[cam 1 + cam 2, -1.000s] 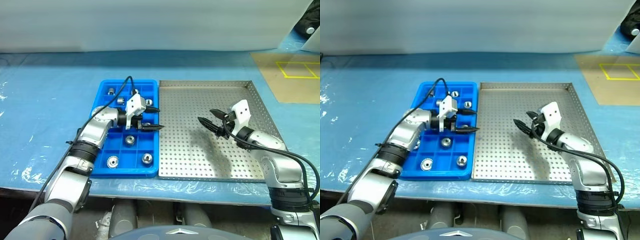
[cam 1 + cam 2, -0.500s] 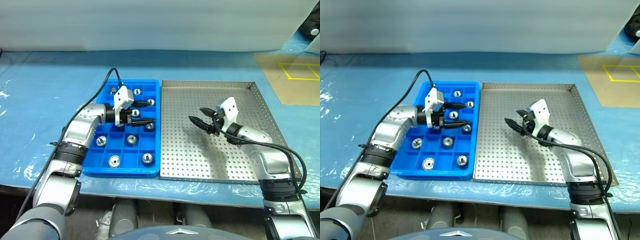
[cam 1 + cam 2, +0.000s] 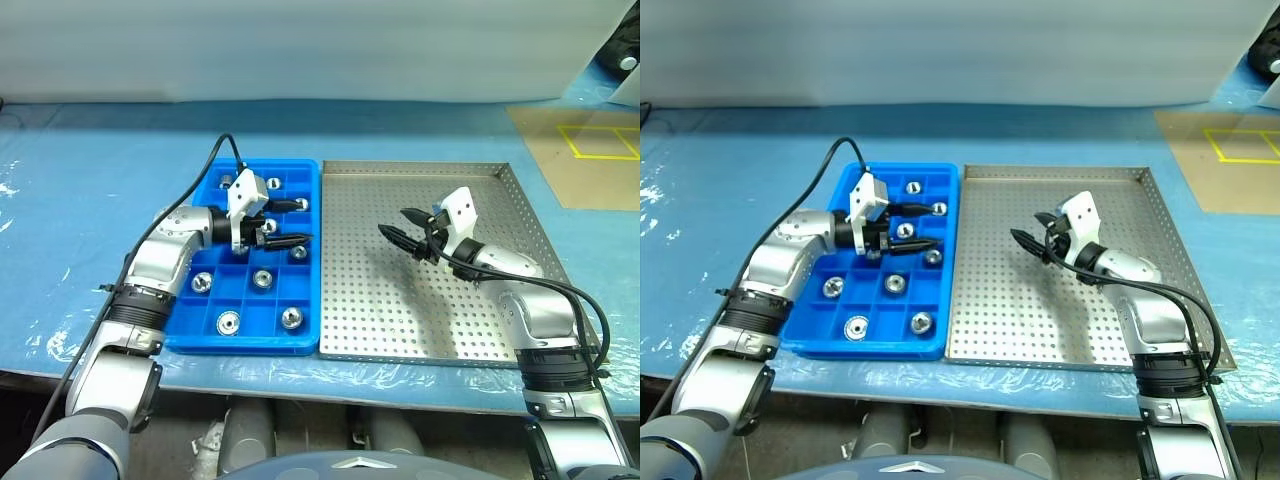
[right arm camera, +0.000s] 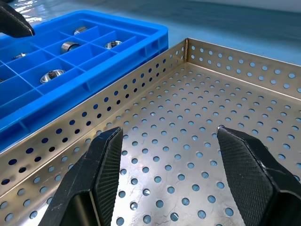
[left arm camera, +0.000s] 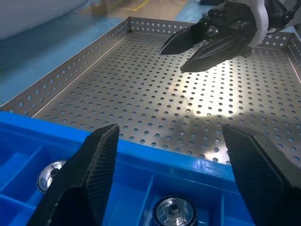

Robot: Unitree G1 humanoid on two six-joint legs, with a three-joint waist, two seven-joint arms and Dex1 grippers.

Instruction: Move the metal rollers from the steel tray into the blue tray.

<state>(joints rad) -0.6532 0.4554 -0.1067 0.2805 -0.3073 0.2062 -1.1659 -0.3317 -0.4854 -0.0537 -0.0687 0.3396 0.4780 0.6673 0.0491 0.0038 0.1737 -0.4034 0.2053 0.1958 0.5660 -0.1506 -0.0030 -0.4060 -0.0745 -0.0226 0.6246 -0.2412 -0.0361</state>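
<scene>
The blue tray (image 3: 190, 310) lies left of the steel tray (image 3: 430, 300), edge to edge. Several metal rollers rest in its compartments, for example one roller (image 3: 291, 318) near the front and another roller (image 5: 174, 212) just below my left fingers. My left gripper (image 3: 302, 222) hovers open over the blue tray's right side, pointing at the steel tray, nothing between its fingers (image 5: 94, 174). My right gripper (image 3: 393, 222) hangs open and empty over the steel tray's bare perforated floor (image 4: 197, 155), pointing toward the blue tray (image 4: 117, 52).
Both trays sit on a pale blue plastic sheet (image 3: 80, 200) covering the table. A brown board with yellow tape lines (image 3: 585, 150) lies at the far right. The table's front edge (image 3: 330, 375) runs just below the trays.
My left gripper has drawn back a little from the trays' shared edge and risen. My right gripper has shifted slightly toward the blue tray. Both have stayed open.
</scene>
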